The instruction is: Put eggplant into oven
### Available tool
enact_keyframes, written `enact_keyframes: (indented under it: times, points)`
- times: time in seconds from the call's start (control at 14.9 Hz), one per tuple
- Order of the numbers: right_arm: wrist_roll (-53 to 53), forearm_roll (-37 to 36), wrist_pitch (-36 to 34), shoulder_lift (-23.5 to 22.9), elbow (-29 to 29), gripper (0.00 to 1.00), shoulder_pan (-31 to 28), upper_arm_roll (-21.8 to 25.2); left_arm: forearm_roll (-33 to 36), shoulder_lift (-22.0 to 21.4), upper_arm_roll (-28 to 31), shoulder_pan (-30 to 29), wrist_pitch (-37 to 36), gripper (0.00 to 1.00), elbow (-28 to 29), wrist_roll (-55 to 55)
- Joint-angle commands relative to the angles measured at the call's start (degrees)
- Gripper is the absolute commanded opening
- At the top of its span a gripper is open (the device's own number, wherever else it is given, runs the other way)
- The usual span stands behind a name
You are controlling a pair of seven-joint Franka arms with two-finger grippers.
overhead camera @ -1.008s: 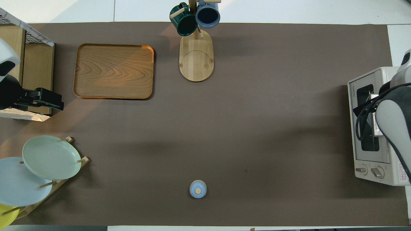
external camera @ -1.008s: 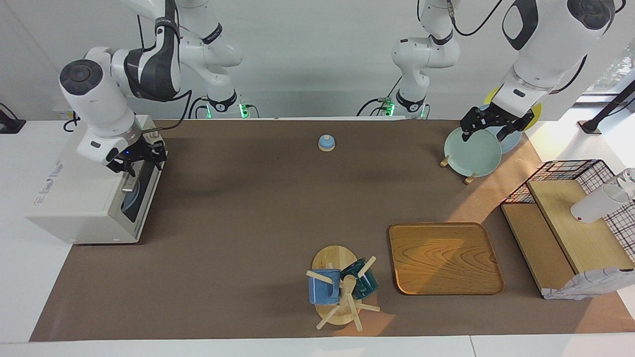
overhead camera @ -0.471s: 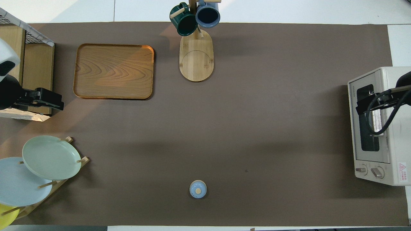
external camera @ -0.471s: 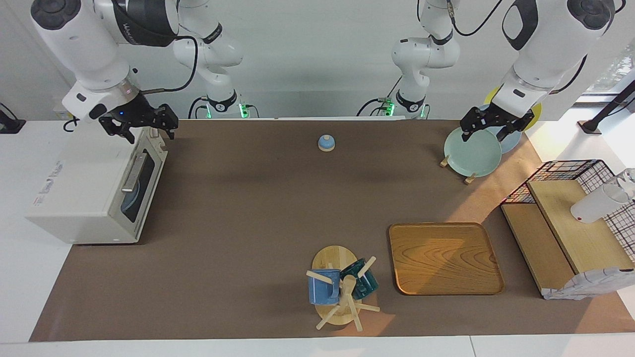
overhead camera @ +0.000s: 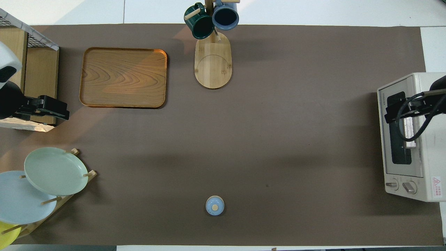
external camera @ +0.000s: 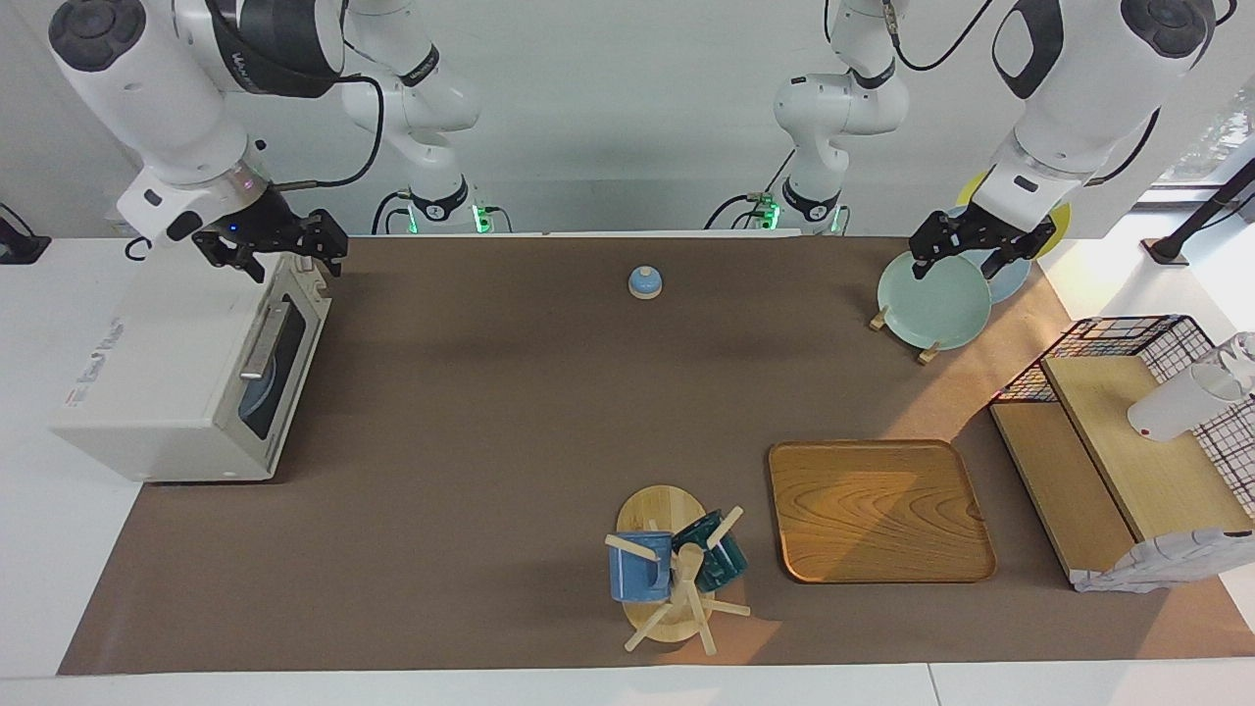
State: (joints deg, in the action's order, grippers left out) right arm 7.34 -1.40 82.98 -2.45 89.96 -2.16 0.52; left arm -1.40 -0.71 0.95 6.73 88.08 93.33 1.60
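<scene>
The off-white oven (external camera: pixel 157 373) (overhead camera: pixel 428 157) stands at the right arm's end of the table, its dark glass door shut and its silver handle (external camera: pixel 265 338) facing the table's middle. No eggplant shows in either view; only a bluish round shape (external camera: pixel 260 397) is visible through the glass. My right gripper (external camera: pixel 270 250) (overhead camera: pixel 393 111) hangs open and empty just above the oven's top edge. My left gripper (external camera: pixel 966 257) (overhead camera: pixel 45 108) waits open and empty near the plate rack.
A small blue bell (external camera: pixel 644 282) (overhead camera: pixel 215 205) sits mid-table near the robots. Green and blue plates (external camera: pixel 931 299) (overhead camera: pixel 55 170) lean in a rack at the left arm's end. A wooden tray (external camera: pixel 878 510), a mug tree (external camera: pixel 672 569) and a shelf with a wire basket (external camera: pixel 1128 441) lie farther out.
My right gripper has left the oven door handle, opened, and risen to above the oven's top edge. The left arm has not moved.
</scene>
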Motion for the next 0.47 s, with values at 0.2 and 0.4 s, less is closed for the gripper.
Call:
enact_keyframes:
  times: [0.2, 0.4]
  points:
    - [-0.83, 0.61, -0.1, 1.83, 0.65, 1.0, 1.11, -0.08, 1.49, -0.08, -0.16, -0.14, -0.01, 1.0, -0.26, 0.51]
    - [-0.83, 0.88, 1.3, 4.99, 5.3, 1.0, 2.5, 2.11, 1.49, -0.08, -0.16, -0.14, -0.01, 1.0, -0.17, 0.51]
